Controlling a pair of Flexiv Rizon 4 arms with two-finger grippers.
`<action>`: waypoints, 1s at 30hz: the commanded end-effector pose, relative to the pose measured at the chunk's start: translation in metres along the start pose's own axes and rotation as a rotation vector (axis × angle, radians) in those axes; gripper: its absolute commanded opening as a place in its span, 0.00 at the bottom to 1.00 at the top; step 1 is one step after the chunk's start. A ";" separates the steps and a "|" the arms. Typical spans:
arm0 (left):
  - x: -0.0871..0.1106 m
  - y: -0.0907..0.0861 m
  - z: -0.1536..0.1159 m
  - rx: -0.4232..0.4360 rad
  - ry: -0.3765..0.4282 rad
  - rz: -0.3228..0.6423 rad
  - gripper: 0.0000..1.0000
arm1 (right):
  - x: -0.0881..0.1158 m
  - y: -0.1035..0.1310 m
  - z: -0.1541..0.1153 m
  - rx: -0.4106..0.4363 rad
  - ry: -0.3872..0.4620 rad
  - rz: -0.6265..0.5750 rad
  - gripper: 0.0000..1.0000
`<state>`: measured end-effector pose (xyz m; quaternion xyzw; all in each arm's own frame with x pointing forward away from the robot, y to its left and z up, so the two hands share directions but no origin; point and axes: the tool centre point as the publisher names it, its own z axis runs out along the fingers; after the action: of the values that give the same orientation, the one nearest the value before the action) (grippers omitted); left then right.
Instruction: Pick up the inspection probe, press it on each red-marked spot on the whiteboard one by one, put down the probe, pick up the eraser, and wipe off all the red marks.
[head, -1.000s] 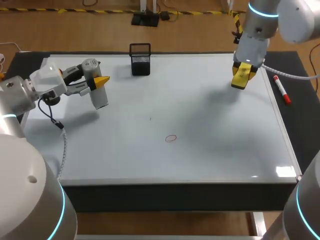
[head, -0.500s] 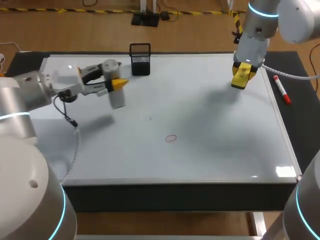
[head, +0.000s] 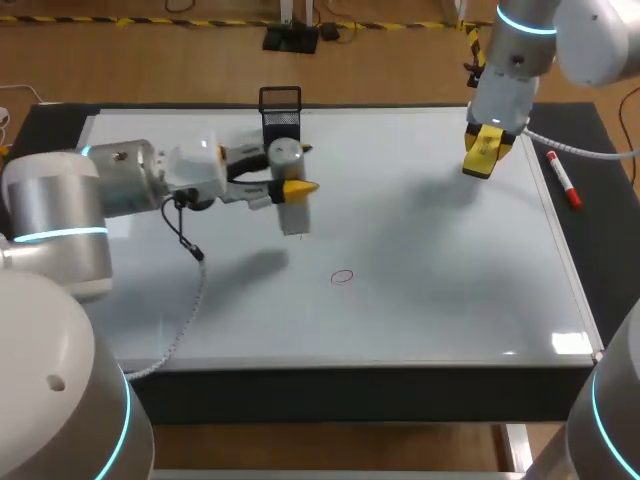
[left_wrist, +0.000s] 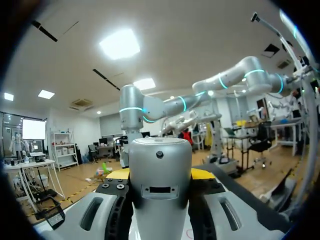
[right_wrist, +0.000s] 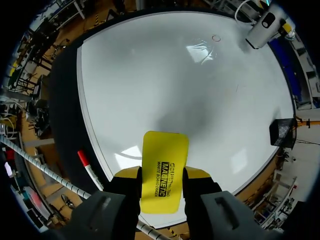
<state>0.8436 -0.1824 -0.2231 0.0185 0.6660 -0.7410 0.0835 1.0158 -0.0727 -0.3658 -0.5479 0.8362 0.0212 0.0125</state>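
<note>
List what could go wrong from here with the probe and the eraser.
1. The red mark is small and faint; the probe in the left gripper hangs short of it and may press off target.
2. The right gripper already holds the eraser; wiping early would remove the mark unprobed, or both arms could meet over it.

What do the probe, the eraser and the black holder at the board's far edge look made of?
Silver-grey cylindrical probe: satin metal or painted plastic, soft sheen. Yellow rectangular eraser: probably smooth plastic shell, printed face. Black mesh holder: likely wire mesh, fine grid pattern.
</note>
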 end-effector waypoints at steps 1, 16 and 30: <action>0.012 0.011 0.016 0.007 0.002 0.000 0.00 | 0.000 -0.001 -0.001 0.000 0.004 -0.002 0.00; 0.046 0.035 0.052 0.029 0.096 -0.040 0.00 | 0.000 -0.001 -0.001 0.000 0.004 -0.002 0.00; 0.057 0.049 0.060 0.023 0.109 -0.051 0.00 | 0.000 -0.001 -0.001 0.000 0.004 -0.002 0.00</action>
<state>0.7979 -0.2506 -0.2712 0.0426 0.6630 -0.7469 0.0286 1.0159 -0.0727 -0.3658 -0.5479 0.8362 0.0212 0.0126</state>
